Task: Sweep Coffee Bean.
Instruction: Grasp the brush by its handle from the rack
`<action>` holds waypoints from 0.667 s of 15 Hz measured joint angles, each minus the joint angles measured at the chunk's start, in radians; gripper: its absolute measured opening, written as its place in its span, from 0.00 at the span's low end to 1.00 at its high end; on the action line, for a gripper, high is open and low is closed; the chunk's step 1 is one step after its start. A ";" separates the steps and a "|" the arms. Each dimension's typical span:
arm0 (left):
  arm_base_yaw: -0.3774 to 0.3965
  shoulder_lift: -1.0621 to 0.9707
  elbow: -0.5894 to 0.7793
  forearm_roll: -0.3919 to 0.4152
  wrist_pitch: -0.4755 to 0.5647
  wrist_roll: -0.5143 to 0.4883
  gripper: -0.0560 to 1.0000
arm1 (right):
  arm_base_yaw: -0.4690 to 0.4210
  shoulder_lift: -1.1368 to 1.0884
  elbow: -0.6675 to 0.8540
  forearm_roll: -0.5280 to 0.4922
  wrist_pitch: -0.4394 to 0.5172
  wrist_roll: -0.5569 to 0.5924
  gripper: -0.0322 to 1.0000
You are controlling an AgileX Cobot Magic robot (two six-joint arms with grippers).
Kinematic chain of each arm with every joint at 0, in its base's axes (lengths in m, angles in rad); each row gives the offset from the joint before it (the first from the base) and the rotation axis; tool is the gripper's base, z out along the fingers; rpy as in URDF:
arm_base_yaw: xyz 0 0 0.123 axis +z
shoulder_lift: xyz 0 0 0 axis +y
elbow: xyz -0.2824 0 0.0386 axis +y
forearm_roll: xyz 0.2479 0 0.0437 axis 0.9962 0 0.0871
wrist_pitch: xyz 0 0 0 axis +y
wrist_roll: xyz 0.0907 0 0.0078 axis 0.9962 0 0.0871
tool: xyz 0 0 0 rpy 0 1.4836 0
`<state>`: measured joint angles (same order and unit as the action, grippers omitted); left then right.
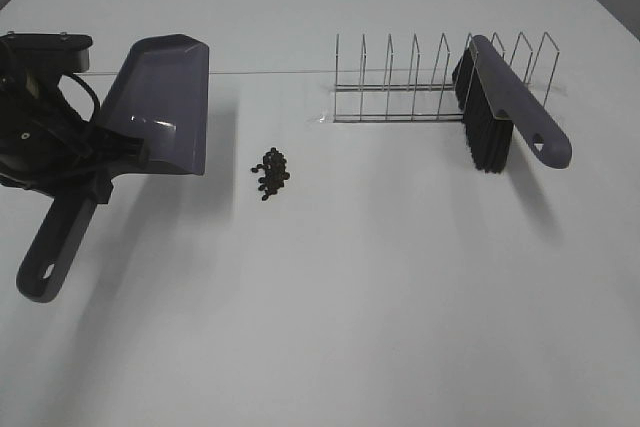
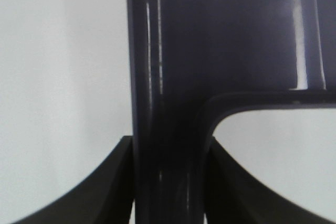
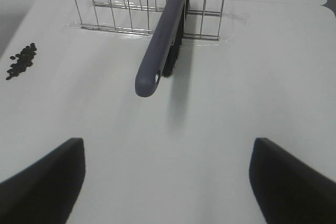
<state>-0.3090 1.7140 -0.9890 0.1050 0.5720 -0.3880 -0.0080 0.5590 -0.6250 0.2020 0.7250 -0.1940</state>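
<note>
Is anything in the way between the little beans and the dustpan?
No, nothing visible. Only bare white table lies between the coffee beans and the dustpan that the left gripper holds. The brush sits in the wire rack on the beans' other side.

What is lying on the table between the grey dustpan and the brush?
In the exterior high view, the coffee beans lie between the dustpan and the brush, nearer the dustpan. The wire rack stands farther back.

Tiny dark oval coffee beans (image 1: 271,172) lie in one small, loose cluster.
</note>
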 joint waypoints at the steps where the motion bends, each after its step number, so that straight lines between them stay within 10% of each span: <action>1: 0.000 0.000 0.000 0.000 0.000 0.000 0.40 | 0.000 0.100 -0.042 0.000 -0.017 -0.031 0.80; 10: 0.000 0.000 0.000 0.001 -0.003 0.000 0.40 | 0.000 0.976 -0.624 0.007 0.088 -0.058 0.77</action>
<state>-0.3090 1.7140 -0.9890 0.1060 0.5690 -0.3880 -0.0080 1.5350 -1.2490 0.2090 0.8130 -0.2520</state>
